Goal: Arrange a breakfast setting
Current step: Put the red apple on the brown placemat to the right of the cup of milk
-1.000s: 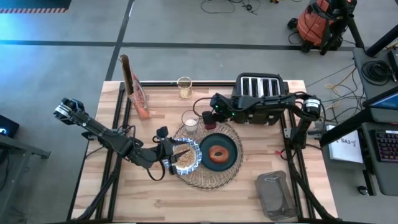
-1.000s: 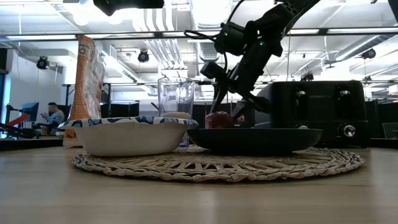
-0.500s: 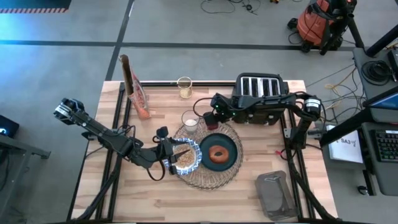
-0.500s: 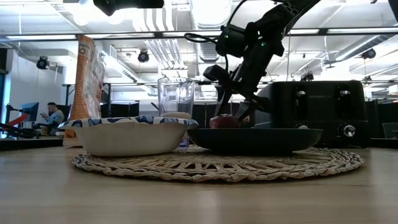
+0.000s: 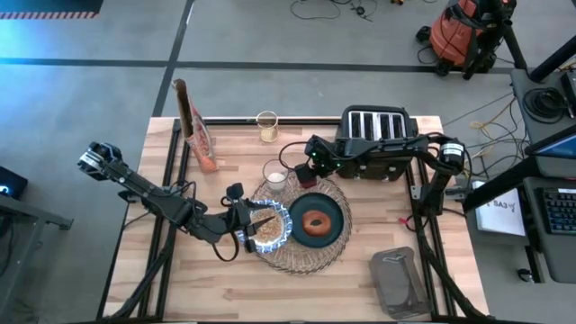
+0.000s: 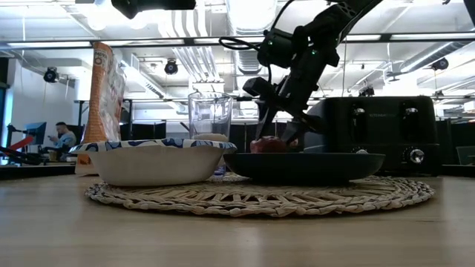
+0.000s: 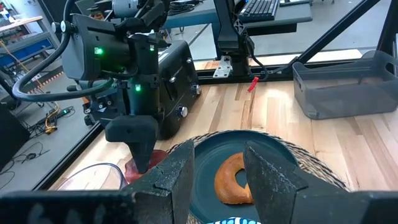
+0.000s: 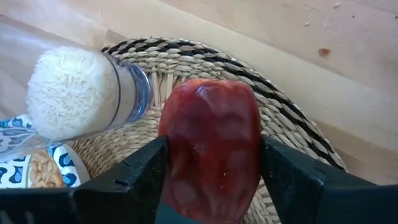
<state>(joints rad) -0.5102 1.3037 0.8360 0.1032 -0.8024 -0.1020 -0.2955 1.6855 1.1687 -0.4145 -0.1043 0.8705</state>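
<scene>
Between the right hand's (image 8: 208, 180) spread fingers, a glossy dark-red fruit (image 8: 210, 140) on the placemat's (image 8: 292, 134) edge

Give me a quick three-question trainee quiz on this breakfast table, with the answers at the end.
1. True or false: the round browned bagel lies on the dark teal plate.
2. The small clear glass holds: A) white grains, B) orange juice, C) nothing.
3. Which arm's gripper is at the small red fruit?
Key: 1 true. 2 A. 3 the right gripper; the left gripper is over by the bowl.
</scene>
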